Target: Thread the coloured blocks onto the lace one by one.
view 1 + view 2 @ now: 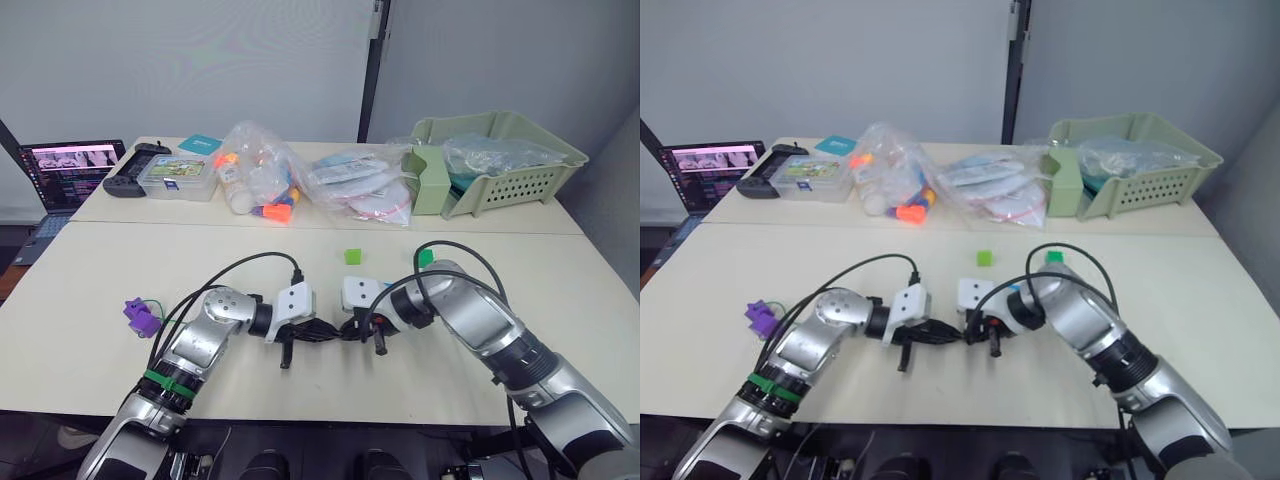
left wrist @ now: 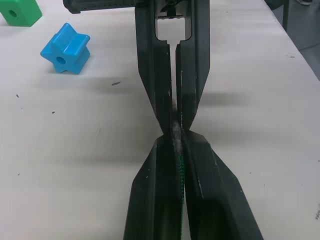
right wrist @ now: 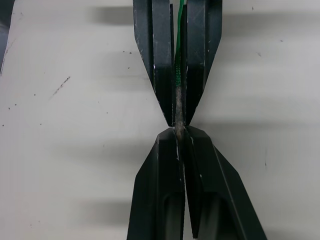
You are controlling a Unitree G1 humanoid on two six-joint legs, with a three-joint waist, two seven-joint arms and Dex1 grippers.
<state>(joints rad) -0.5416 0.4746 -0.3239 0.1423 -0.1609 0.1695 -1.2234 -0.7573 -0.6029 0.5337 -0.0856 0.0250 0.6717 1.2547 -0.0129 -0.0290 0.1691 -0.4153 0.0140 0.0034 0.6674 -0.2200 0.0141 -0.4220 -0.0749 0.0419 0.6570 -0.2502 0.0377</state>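
Meeting tip to tip at the near-centre of the surface, left pincer and right pincer both clench the lace — its axis runs nine-to-three, the blue block lying near the right pincer.

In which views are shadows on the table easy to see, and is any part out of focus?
Left wrist view: soft shadow bands lie across the table beside the left gripper; the blue block is sharp. Right wrist view: similar bands beside the right gripper; the lace is slightly soft. Left eye view: only faint shadows under the arms.
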